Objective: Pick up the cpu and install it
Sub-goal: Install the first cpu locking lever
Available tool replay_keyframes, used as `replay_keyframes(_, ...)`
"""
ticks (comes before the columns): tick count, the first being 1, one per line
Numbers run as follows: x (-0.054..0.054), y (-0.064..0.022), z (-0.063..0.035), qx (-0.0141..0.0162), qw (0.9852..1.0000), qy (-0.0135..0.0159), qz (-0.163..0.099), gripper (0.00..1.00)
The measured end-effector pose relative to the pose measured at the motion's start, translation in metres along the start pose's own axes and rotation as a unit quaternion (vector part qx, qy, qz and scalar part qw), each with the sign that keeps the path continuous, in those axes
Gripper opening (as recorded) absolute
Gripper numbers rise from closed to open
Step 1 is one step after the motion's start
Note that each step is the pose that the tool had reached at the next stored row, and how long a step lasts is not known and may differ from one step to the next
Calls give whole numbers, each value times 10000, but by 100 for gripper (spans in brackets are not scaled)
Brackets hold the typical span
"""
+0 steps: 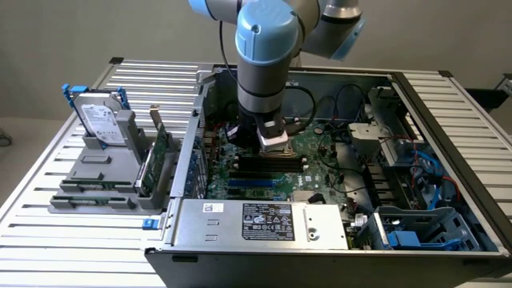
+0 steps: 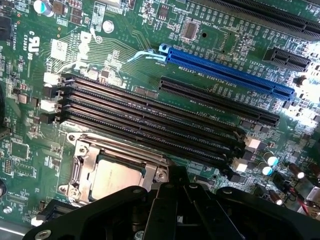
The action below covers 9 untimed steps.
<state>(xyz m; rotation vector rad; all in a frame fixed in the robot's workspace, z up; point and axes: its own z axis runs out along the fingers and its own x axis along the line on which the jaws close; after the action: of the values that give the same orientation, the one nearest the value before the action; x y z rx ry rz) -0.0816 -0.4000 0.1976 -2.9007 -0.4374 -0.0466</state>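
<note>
One cpu (image 2: 114,178) sits in the socket (image 2: 80,165) under the narrow-closed gripper (image 2: 172,210), which holds nothing; judged best to keep it square and press lightly, avoiding the memory slots (image 2: 150,122)

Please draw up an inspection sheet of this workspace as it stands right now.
Surface: slatted metal table carrying an open computer case.
Job's things: cpu lying in the metal-framed socket on the motherboard.
Clutter: hard drive upright in a grey holder, at the exterior view's left.
Grippers: gripper shut, low over the socket; whether it touches the cpu cannot be told.
Cables: black cables looped inside the case; blue ones at the exterior view's right.
Surroundings: plain wall behind.
</note>
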Motion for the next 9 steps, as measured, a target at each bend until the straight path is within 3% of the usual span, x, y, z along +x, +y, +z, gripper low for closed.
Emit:
replay_keyframes(3,-1,-1,7,-18,10000,-6,1,11)
replay_keyframes(7,0,-5,13,-84,10000,-26,1,11)
replay_keyframes(9,1,-6,14,-102,9999,-32,0,11)
